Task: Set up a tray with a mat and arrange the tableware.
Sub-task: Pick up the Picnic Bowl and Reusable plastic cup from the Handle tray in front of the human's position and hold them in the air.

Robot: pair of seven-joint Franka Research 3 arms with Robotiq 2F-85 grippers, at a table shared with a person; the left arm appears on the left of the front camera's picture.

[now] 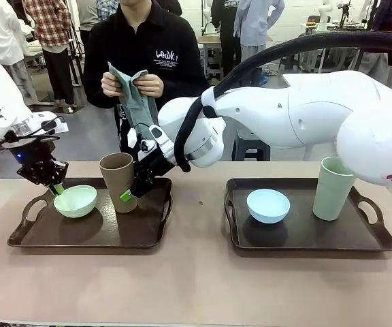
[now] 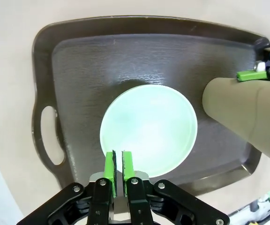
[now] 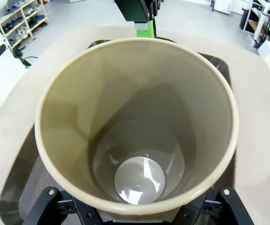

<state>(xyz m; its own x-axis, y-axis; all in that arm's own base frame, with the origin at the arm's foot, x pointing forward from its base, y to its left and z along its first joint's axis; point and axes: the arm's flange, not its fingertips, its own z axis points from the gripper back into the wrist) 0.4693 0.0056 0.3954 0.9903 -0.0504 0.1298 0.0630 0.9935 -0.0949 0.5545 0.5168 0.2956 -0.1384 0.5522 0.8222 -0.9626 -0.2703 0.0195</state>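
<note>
Bright, even overhead lighting, soft shadows. Glare on tray (image 2: 139,70) at 12 o'clock, inside cup (image 3: 137,126) at 6. Wrist-view edges bent; focus sharp.

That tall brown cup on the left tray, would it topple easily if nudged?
Probably. The brown cup is tall and tapers to a base narrower than its rim, so a push near the top would likely tip it. It looks empty and thin-walled, so probably light and fairly stiff.
</note>
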